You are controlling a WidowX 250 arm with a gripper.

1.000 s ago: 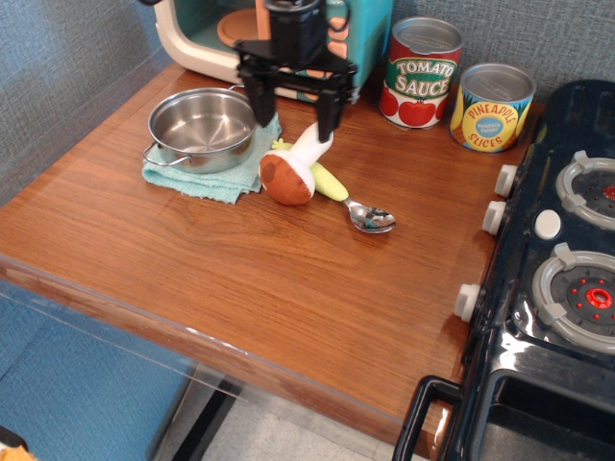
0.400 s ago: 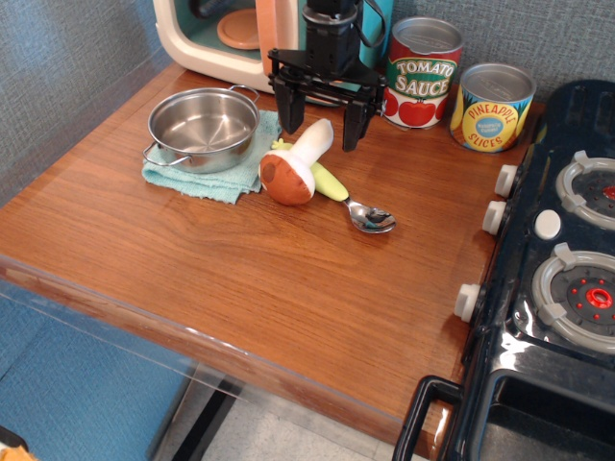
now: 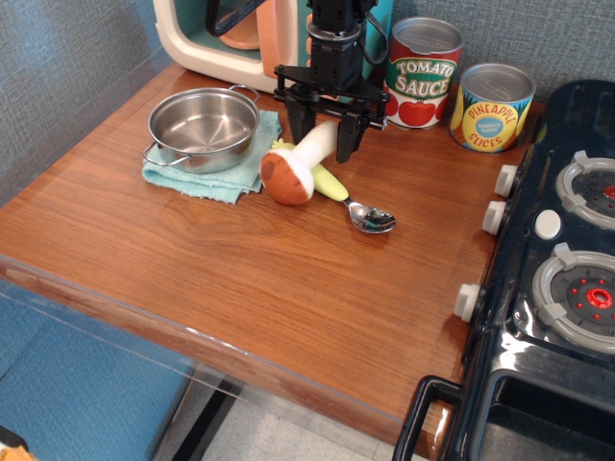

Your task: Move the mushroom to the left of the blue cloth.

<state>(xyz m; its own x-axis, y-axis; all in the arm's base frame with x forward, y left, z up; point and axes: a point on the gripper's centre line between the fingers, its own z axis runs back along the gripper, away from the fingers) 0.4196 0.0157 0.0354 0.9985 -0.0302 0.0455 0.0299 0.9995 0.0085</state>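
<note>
The mushroom (image 3: pixel 286 177) lies on the wooden counter, its reddish-brown cap toward the front and its white stem pointing back-right, partly on top of a spoon. It is just right of the blue cloth (image 3: pixel 205 185), which lies rumpled under a steel pot (image 3: pixel 202 126). My gripper (image 3: pixel 323 140) has come down over the stem's far end. Its black fingers (image 3: pixel 299 126) stand one on each side of the stem, close to it. The jaws are open with a narrow gap, and the mushroom still rests on the counter.
A yellow-green-handled spoon (image 3: pixel 369 218) lies under and right of the mushroom. A teal toy microwave (image 3: pixel 226 38) stands at the back, with a tomato sauce can (image 3: pixel 423 72) and a pineapple can (image 3: pixel 491 107) to its right. A black toy stove (image 3: pixel 562 259) fills the right side. A grey wall borders the counter on the left.
My gripper moved right from above the pot's edge to over the mushroom's stem, came down around it, and its fingers narrowed. The mushroom's stem has swung a little to the right.
</note>
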